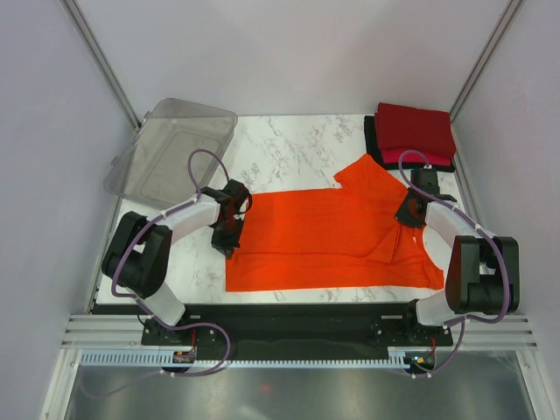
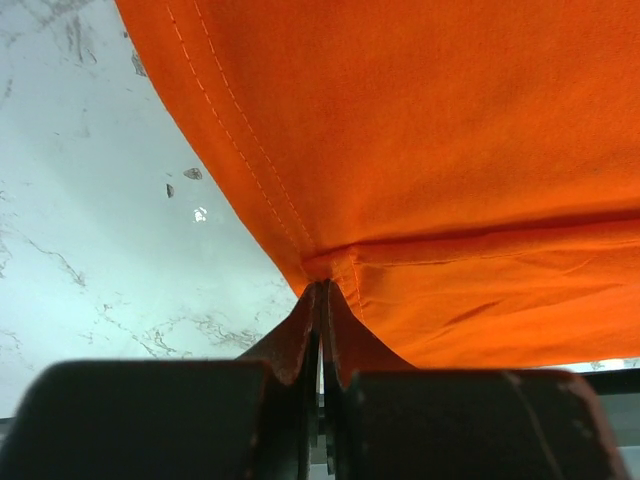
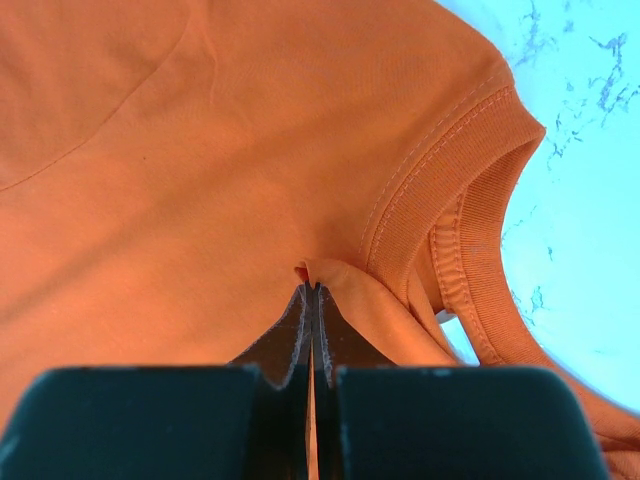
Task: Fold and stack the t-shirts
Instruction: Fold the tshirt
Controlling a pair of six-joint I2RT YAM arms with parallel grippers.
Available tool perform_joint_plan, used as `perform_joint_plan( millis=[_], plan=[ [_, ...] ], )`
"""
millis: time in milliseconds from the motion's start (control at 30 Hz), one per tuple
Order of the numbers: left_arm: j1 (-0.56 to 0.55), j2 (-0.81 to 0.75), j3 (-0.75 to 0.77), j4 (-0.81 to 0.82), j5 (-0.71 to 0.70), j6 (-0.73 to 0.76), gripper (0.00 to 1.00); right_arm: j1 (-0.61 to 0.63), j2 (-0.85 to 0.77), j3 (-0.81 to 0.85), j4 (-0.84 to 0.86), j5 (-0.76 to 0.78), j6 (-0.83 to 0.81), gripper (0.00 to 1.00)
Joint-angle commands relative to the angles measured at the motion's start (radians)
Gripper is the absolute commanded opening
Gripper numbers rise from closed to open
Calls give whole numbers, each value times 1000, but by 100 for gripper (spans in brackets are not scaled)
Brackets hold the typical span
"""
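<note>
The bright orange t-shirt (image 1: 324,236) lies spread across the marble table, partly folded lengthwise, collar at the right. My left gripper (image 1: 229,229) is shut on its left hem corner; in the left wrist view the jaws pinch the stitched hem (image 2: 322,268). My right gripper (image 1: 409,213) is shut on a pinch of cloth beside the ribbed collar (image 3: 470,200), as the right wrist view shows (image 3: 312,280). A stack of folded shirts sits at the back right: dark red (image 1: 415,129) on top, pinkish-red (image 1: 420,161) under it, black (image 1: 371,138) at the bottom.
A clear plastic bin (image 1: 171,149) lies tilted at the back left corner. The marble table (image 1: 289,149) shows bare between bin and stack. Grey walls close in on both sides. The black front rail (image 1: 289,315) runs along the near edge.
</note>
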Motion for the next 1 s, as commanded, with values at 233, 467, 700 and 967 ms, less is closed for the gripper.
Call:
perform_joint_plan(
  millis=[233, 467, 700, 967],
  plan=[
    [-3, -11, 17, -2, -29, -18, 2, 2, -31, 9, 18, 17, 3, 0],
    [-3, -37, 30, -21, -57, -62, 2, 5, -59, 22, 1, 11, 6, 0],
    [-3, -62, 34, -36, -90, -82, 2, 10, -74, 28, -2, 1, 13, 0],
    [-1, -51, 40, -41, -115, -91, 2, 21, -70, 43, 38, -3, 7, 0]
  ],
)
